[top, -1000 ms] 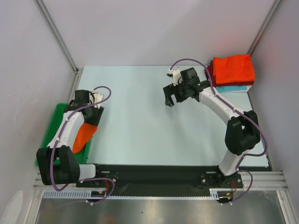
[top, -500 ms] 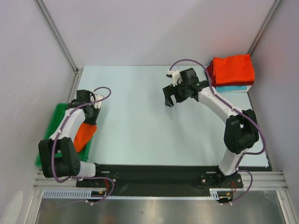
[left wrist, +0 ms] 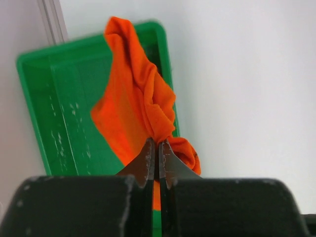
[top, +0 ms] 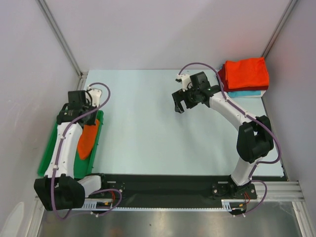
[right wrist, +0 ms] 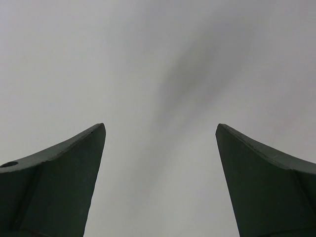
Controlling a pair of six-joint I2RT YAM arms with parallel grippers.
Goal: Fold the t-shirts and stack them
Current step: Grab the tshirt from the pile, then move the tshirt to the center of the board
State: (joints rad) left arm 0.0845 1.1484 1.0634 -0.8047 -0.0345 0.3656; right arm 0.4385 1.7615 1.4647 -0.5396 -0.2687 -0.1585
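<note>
Left pincer swung back over tray, now clenched on orange t-shirt (thin pinch only). Risk: cloth slips free on lifting. Right pincer still open.

You have bright, even light with faint shadows on the table. Your left gripper looks soft up close.

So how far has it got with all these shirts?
Done: a folded stack sits in the far right corner of the table, orange-red on top. In hand: the left gripper is shut on a crumpled orange t-shirt at the green tray. Left: that shirt is not yet spread, folded or stacked. The right gripper hangs open and empty above the table.
</note>
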